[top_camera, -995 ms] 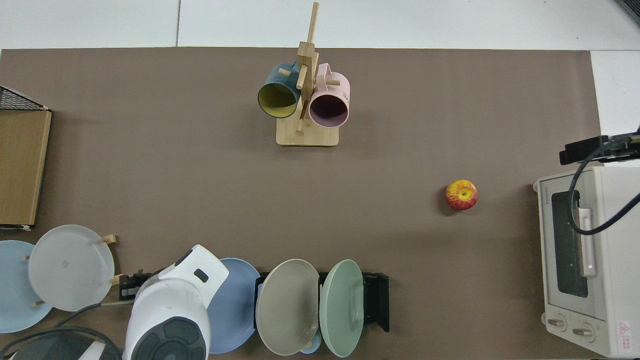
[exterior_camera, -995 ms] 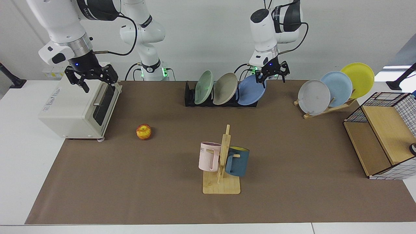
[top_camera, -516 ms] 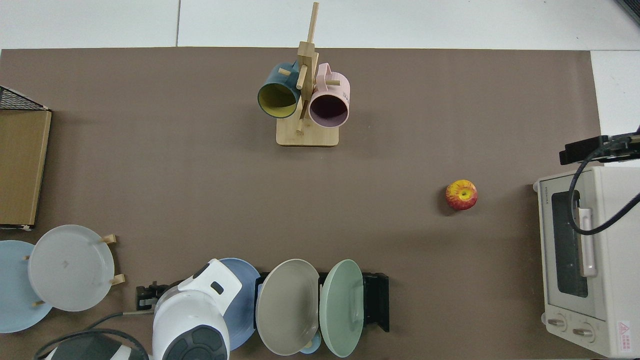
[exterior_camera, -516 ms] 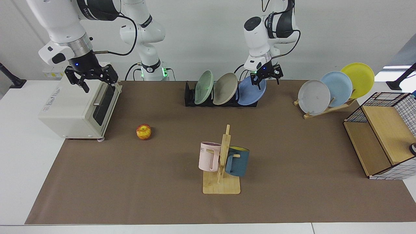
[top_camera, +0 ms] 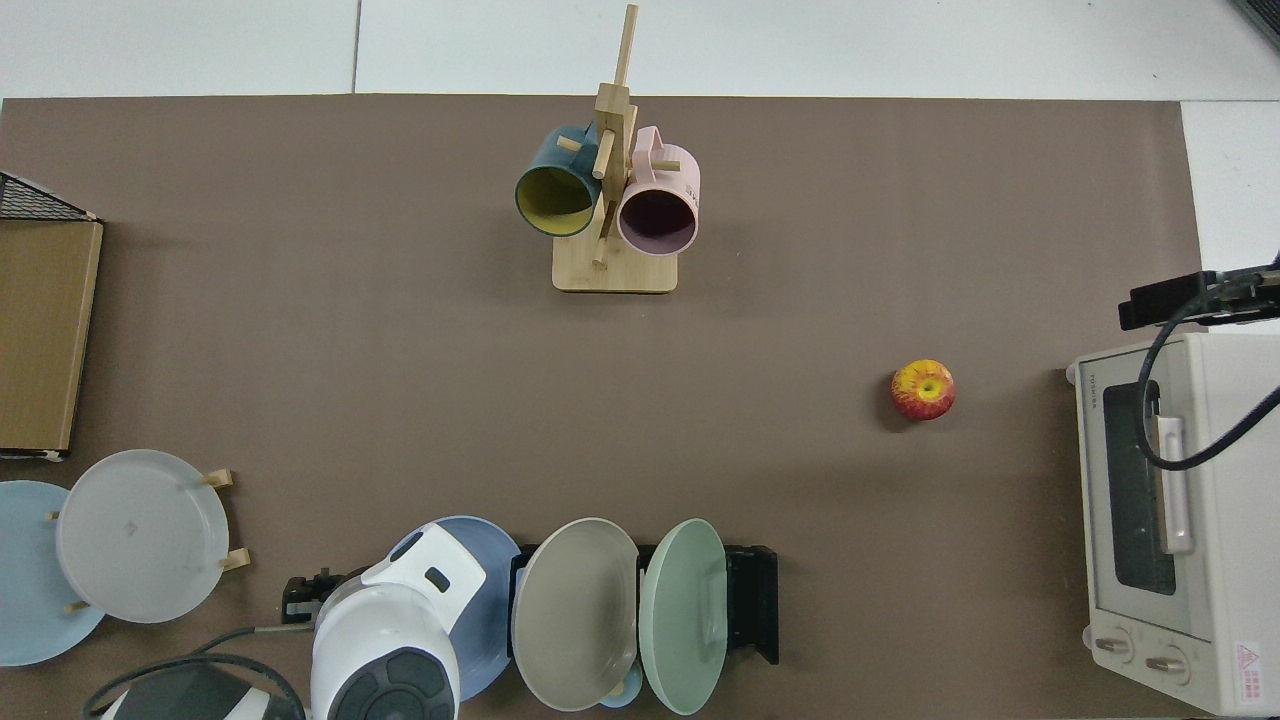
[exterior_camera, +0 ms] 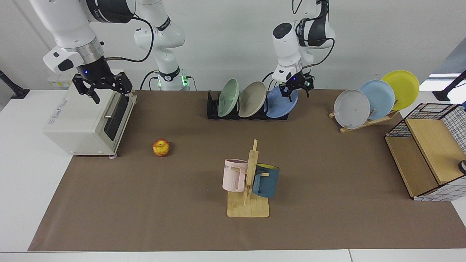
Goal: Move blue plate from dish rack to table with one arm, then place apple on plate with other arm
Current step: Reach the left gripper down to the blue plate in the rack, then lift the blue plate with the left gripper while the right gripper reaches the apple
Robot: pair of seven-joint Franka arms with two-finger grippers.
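The blue plate (exterior_camera: 280, 103) leans tilted in the end slot of the dish rack (exterior_camera: 213, 109), beside a beige plate (exterior_camera: 252, 99) and a green plate (exterior_camera: 228, 97) that stand in the same black rack at the far side of the bench (exterior_camera: 327, 189). The left end effector (exterior_camera: 296, 87) hangs at the blue plate's upper rim, and whether its fingers are spread or pressed on the rim I cannot tell; from above, the white arm covers much of that plate (top_camera: 490, 590). The right end effector (exterior_camera: 103, 87) waits above the front of a toaster oven (exterior_camera: 87, 122) with its fingers spread and nothing between them. The apple (exterior_camera: 161, 147) lies on the brown mat just beside the oven's front corner, well apart from the rack; in the top view the apple (top_camera: 923, 389) sits alone between the oven and a mug tree (top_camera: 612, 200). That wooden tree carries a pink mug (exterior_camera: 233, 174) and a dark blue mug (exterior_camera: 265, 181). A slanted wooden stand (exterior_camera: 367, 122) holds a grey plate (exterior_camera: 351, 108), a pale blue plate (exterior_camera: 378, 94) and a yellow plate (exterior_camera: 402, 87).
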